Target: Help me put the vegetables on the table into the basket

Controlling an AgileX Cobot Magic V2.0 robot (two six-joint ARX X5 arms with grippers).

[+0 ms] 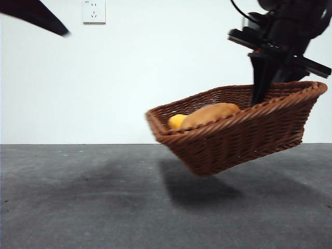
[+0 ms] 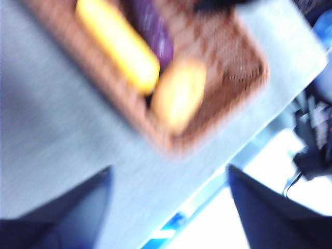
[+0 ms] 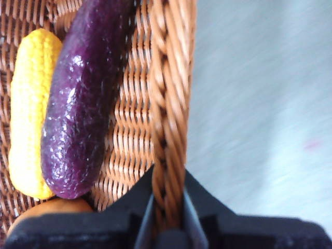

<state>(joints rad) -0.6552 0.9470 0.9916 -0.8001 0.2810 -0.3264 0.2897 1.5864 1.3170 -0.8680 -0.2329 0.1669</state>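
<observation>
The brown wicker basket [image 1: 244,132] hangs tilted in the air above the table [image 1: 104,197], its right end higher. My right gripper [image 1: 262,96] is shut on the basket's braided rim [image 3: 168,119] at that raised end. Inside lie the tan potato [image 1: 210,114], the yellow corn cob [image 1: 176,121] and the purple eggplant [image 3: 83,98]; the eggplant is hidden in the front view. The corn [image 3: 28,114] lies beside the eggplant, the potato [image 3: 46,210] at their ends. My left gripper [image 2: 168,207] is open and empty, high above the basket [image 2: 228,78], a black tip [image 1: 36,15] at the top left.
A white wall with a power socket [image 1: 94,11] stands behind the table. The basket's shadow [image 1: 199,189] falls on the table beneath it. The table's edge and floor clutter [image 2: 311,140] show in the blurred left wrist view.
</observation>
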